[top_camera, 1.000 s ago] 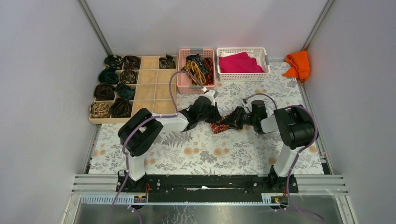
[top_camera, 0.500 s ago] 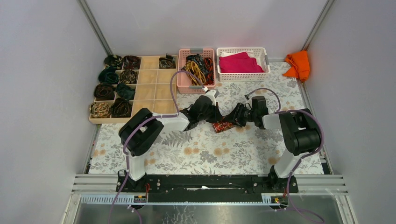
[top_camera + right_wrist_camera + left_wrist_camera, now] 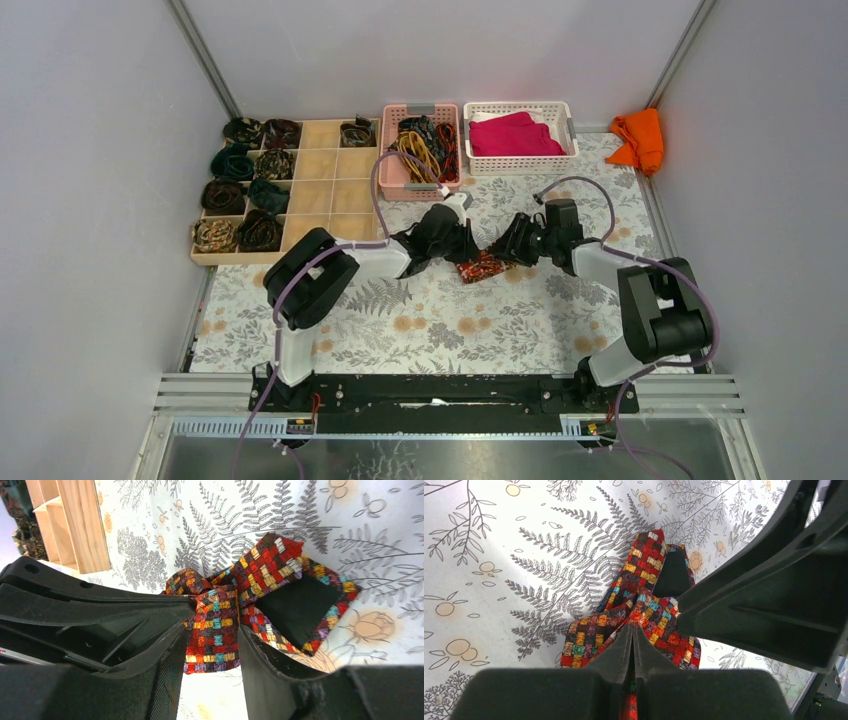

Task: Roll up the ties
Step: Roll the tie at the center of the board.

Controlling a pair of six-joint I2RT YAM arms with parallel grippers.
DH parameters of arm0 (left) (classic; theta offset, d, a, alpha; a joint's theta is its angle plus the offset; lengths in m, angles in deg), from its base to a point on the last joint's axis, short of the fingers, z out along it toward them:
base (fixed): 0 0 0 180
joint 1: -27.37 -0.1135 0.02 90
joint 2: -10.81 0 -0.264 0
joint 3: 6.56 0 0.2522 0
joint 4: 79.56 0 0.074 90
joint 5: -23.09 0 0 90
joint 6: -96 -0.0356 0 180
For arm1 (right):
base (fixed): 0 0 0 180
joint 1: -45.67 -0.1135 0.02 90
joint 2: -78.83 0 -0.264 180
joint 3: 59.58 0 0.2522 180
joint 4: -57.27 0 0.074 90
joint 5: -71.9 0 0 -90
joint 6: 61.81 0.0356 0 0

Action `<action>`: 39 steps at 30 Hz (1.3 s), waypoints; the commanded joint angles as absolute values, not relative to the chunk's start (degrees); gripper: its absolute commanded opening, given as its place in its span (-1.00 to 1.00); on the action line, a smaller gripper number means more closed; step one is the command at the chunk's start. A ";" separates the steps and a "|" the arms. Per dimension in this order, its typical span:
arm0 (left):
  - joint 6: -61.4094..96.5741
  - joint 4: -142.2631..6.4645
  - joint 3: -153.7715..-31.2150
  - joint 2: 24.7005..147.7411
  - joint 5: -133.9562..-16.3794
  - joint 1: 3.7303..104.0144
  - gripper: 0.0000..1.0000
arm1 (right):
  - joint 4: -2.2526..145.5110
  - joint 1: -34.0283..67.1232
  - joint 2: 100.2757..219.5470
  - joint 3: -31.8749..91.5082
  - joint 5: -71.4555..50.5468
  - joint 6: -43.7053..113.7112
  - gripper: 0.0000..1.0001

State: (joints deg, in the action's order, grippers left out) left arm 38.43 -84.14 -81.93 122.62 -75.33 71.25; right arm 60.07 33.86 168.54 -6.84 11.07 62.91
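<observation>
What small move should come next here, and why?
Probably draw the right end effector back for a fresh grip: its jaws stand apart around the bunched red checked tie, while the left end effector pinches that tie shut.

Magenta cloth point(image 3: 515, 136) in white basket point(image 3: 519, 108)

The right end effector point(image 3: 215, 630) straddles the red checkered tie point(image 3: 270, 565), jaws parted.

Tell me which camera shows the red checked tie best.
The right wrist view: the tie lies mid-frame, folds and dark lining clear. The left wrist view partly hides the tie; from above, just a small red patch.
</observation>
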 commanded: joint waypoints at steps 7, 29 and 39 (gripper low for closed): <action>38.56 -80.37 -86.59 122.47 -78.32 71.67 -0.82 | 68.78 34.25 161.11 -5.65 -0.22 57.50 -0.07; 37.00 -76.34 -84.77 120.08 -75.64 71.71 -0.80 | 65.91 34.16 177.11 3.76 -5.76 56.83 -0.10; 36.57 -76.87 -83.71 119.85 -75.36 71.76 -0.82 | 63.55 34.16 179.55 5.24 -3.09 56.45 -0.26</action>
